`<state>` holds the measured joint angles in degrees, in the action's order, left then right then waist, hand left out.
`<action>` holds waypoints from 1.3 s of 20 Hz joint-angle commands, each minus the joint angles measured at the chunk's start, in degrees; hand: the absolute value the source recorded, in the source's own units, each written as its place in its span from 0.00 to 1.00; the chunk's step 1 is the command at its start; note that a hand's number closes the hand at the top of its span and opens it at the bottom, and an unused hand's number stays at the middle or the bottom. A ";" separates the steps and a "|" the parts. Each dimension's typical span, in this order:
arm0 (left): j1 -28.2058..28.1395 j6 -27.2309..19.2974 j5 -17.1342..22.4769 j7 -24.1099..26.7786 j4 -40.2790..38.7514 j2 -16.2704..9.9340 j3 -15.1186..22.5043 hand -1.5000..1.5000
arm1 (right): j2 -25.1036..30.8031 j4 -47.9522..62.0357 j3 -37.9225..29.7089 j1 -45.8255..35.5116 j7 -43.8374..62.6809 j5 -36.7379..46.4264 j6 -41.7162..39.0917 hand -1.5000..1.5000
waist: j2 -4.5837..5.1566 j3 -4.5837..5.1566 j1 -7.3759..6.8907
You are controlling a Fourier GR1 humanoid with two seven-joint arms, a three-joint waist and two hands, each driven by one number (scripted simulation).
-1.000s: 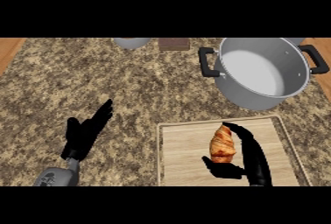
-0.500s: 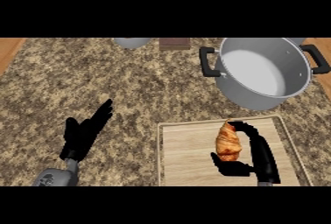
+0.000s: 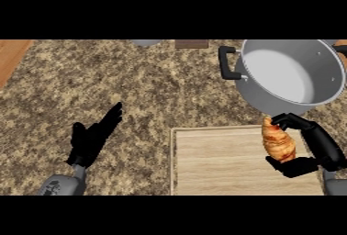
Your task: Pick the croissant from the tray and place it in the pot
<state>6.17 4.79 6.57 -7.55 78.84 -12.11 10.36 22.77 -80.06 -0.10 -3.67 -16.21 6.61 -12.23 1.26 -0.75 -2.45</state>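
Observation:
A golden-brown croissant (image 3: 278, 142) is held upright in my right hand (image 3: 317, 147), whose fingers and thumb curl round it at its right side. It hangs over the far right part of the wooden tray (image 3: 217, 165), close below the near rim of the big steel pot (image 3: 288, 71). The pot has black handles and a pale bare inside. My left hand (image 3: 92, 140) rests open on the counter at the left, fingers pointing up and to the right.
The speckled stone counter (image 3: 136, 82) spreads round everything. A grey bowl (image 3: 146, 42) and a small dark block (image 3: 192, 43) sit at the far edge. A strip of wooden floor (image 3: 12, 53) shows at the far left.
My right hand has carried the croissant up and to the right across the tray, toward the pot's near rim. The left hand has stayed still.

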 commanded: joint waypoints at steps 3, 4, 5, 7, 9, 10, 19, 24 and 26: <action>0.34 -0.23 -0.41 0.29 -0.37 0.37 0.24 0.50 | 13.43 8.75 -8.25 -5.34 -12.11 -8.90 -16.56 1.00 | 0.66 -0.06 -0.62; 0.43 0.58 0.02 -0.24 0.08 0.89 1.07 0.50 | 15.23 10.81 -9.54 -6.80 -13.91 -10.11 -18.94 1.00 | 0.61 -0.05 -0.97; 0.77 0.65 -0.07 0.30 0.19 -0.30 0.04 0.50 | 17.60 13.14 -10.66 -7.37 -16.31 -10.41 -21.22 1.00 | 0.55 -0.01 -1.19; -0.37 0.42 -0.44 0.48 -0.31 0.69 1.08 0.50 | 21.46 17.21 -13.24 -8.65 -21.16 -10.68 -23.92 1.00 | 0.57 0.00 -1.11; 0.84 0.15 -1.43 1.07 -0.41 0.70 1.41 0.50 | 24.69 21.38 -14.22 -11.64 -24.59 -10.15 -26.31 1.00 | 0.67 0.07 -1.70; 1.39 -0.03 -0.82 0.09 -0.33 0.58 0.65 0.50 | 25.69 22.82 -14.05 -11.89 -26.50 -9.61 -26.79 1.00 | 0.71 0.00 -1.88; 2.12 1.00 -1.55 0.75 -1.80 1.25 1.85 0.50 | 32.75 33.53 -10.46 -21.64 -34.24 -3.90 -22.66 1.00 | 0.66 0.28 -3.09; 2.05 0.83 -1.23 -0.86 -0.37 1.00 1.39 0.50 | 32.78 37.74 -5.36 -29.14 -35.18 0.32 -20.30 1.00 | 0.18 0.42 -3.33; 3.95 0.10 -1.88 -0.62 -2.63 2.55 1.76 0.50 | 32.99 38.36 -2.80 -33.72 -33.65 2.24 -20.13 1.00 | 0.32 0.53 -2.87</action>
<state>9.17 5.22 5.03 -8.00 77.17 -10.44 11.91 55.01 -45.30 -6.33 -31.45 -43.66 5.50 -26.31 1.67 -0.36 -5.56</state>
